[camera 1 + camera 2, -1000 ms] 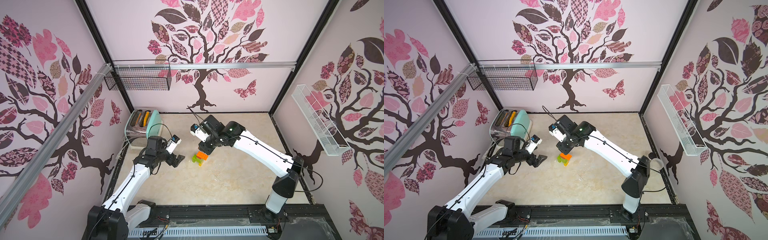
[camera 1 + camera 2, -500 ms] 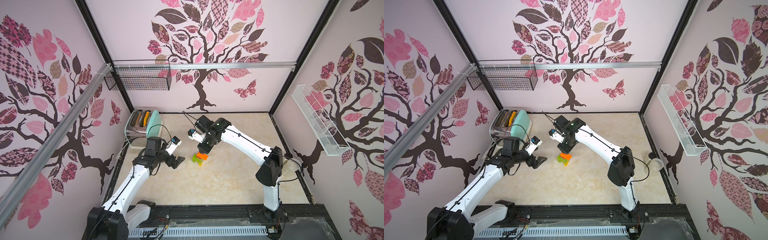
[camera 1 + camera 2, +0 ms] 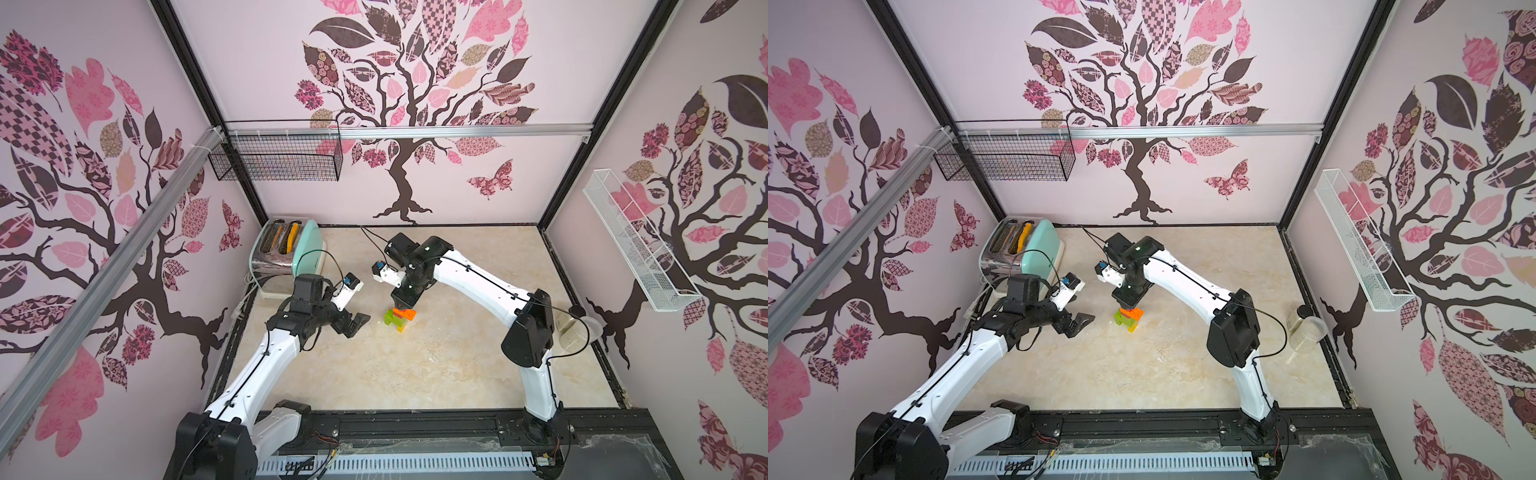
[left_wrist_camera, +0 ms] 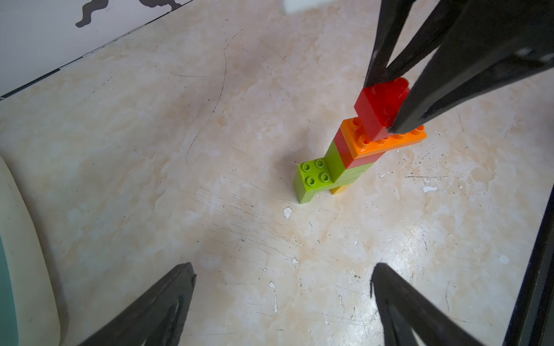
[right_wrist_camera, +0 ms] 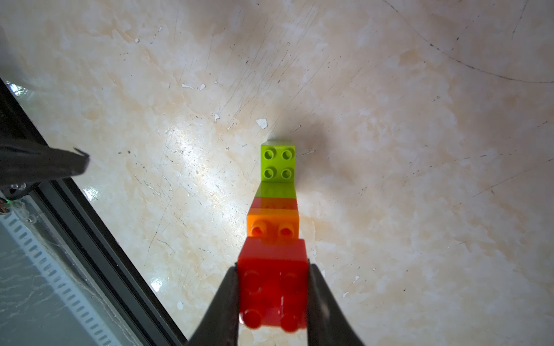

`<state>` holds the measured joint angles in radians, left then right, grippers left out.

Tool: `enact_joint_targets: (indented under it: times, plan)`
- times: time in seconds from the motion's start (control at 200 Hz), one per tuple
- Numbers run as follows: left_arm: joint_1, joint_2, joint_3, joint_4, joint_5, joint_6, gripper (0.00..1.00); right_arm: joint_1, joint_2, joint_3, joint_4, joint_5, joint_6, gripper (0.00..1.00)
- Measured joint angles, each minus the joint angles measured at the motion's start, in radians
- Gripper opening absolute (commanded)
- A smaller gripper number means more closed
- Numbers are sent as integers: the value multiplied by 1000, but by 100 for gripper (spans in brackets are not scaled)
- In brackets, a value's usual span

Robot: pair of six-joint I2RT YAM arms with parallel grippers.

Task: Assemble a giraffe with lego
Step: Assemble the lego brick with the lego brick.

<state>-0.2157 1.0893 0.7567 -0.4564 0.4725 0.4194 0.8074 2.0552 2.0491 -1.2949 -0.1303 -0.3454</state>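
Lime-green body: the giraffe (image 3: pixel 400 319) stands upright on its two legs directly beneath the right gripper (image 3: pixel 402 300), with its head between that gripper's fingers. In both top views it shows as a small bright stack (image 3: pixel 1128 319).
Build, from the floor up: a lime-green leg (image 4: pixel 305 193) and a yellow leg (image 4: pixel 340 189) carry a long lime-green brick (image 4: pixel 314 173) with four bare studs at the tail end. A lime-green neck block sits on the other end, then a red layer, then the orange brick (image 4: pixel 389 142).
Orange brick: it is long and flat-sided and juts out past the neck on the side away from the tail. Two of its studs (image 5: pixel 271 230) show just ahead of the gripper's fingers.
Top red brick (image 5: pixel 272 284): it is glossy, has four studs facing up, and rests on the orange brick. I cannot tell whether it is pressed fully home.
Right gripper (image 5: pixel 272 296): it points straight down and is narrowed onto the top red brick, with one dark finger flat against each side.
Left gripper (image 3: pixel 353 326): its jaws are spread wide and hold nothing. It stands off from the giraffe's tail side without touching it, and its fingertips (image 4: pixel 186 272) frame bare floor.
Floor (image 4: pixel 150 149): a cream marble pattern, scratched and flecked with white chips.
Farther out: a mint toaster (image 3: pixel 307 249) stands behind the left gripper's wrist by the wall. A clear jar (image 3: pixel 1306 328) lies well away from the right gripper, out past that arm's elbow.
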Motion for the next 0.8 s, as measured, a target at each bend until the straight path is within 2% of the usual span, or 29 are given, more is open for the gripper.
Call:
enact_joint_targets:
  times: [0.8]
  plan:
    - [0,0,-15,7,0,0,98,-1,47,33,-1,-12,0,18]
